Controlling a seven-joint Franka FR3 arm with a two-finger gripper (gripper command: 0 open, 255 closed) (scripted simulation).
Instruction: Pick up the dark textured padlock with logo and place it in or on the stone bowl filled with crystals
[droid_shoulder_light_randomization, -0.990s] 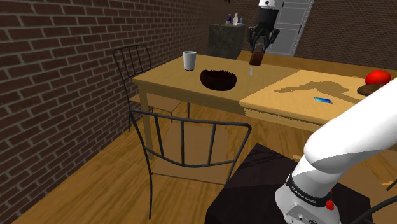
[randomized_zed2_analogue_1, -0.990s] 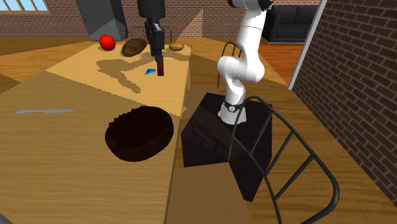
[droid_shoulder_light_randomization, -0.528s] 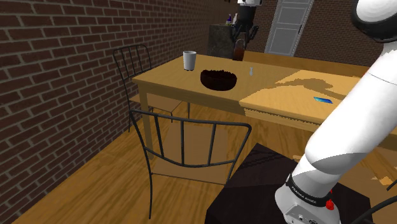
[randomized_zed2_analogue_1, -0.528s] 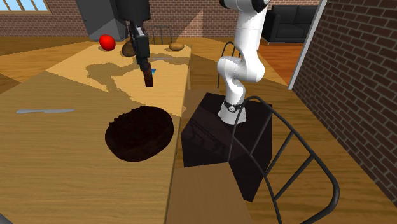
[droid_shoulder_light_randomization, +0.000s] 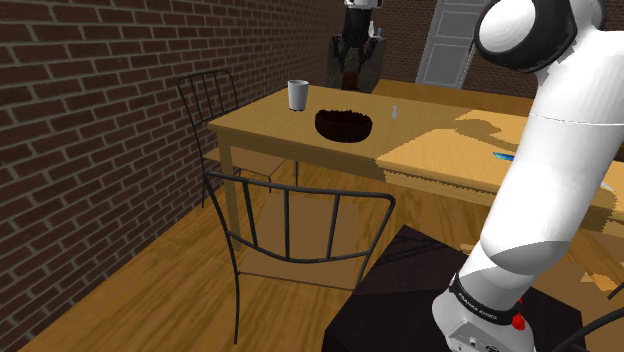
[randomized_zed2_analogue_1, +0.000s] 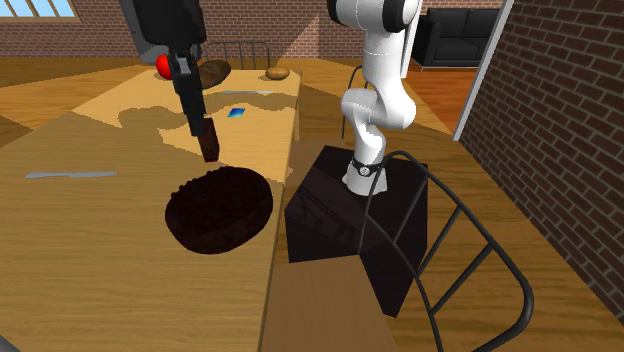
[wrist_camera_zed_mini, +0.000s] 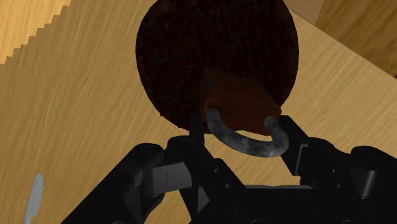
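My gripper (wrist_camera_zed_mini: 242, 137) is shut on the grey shackle of a dark reddish-brown padlock (wrist_camera_zed_mini: 238, 105), whose body hangs below the fingers. Right under the lock lies the dark, rough-surfaced round bowl (wrist_camera_zed_mini: 191, 51) on the wooden table. In the shoulder view the gripper (droid_shoulder_light_randomization: 350, 62) holds the padlock (droid_shoulder_light_randomization: 349, 80) well above the table, over the bowl (droid_shoulder_light_randomization: 344, 123). From the second exterior view the gripper (randomized_zed2_analogue_1: 203, 125) and padlock (randomized_zed2_analogue_1: 210, 145) hang above the bowl (randomized_zed2_analogue_1: 218, 210), apart from it.
A white cup (droid_shoulder_light_randomization: 297, 94) stands on the table at the shoulder view's left of the bowl. A grey knife (randomized_zed2_analogue_1: 70, 174), a blue card (randomized_zed2_analogue_1: 236, 113) and a red object (randomized_zed2_analogue_1: 168, 66) also lie on the table. A wire chair (droid_shoulder_light_randomization: 300, 240) stands in front.
The arm has swung the held padlock towards the shoulder view's left, from over the table's lighter part to over the bowl. The grip on the shackle has not changed.
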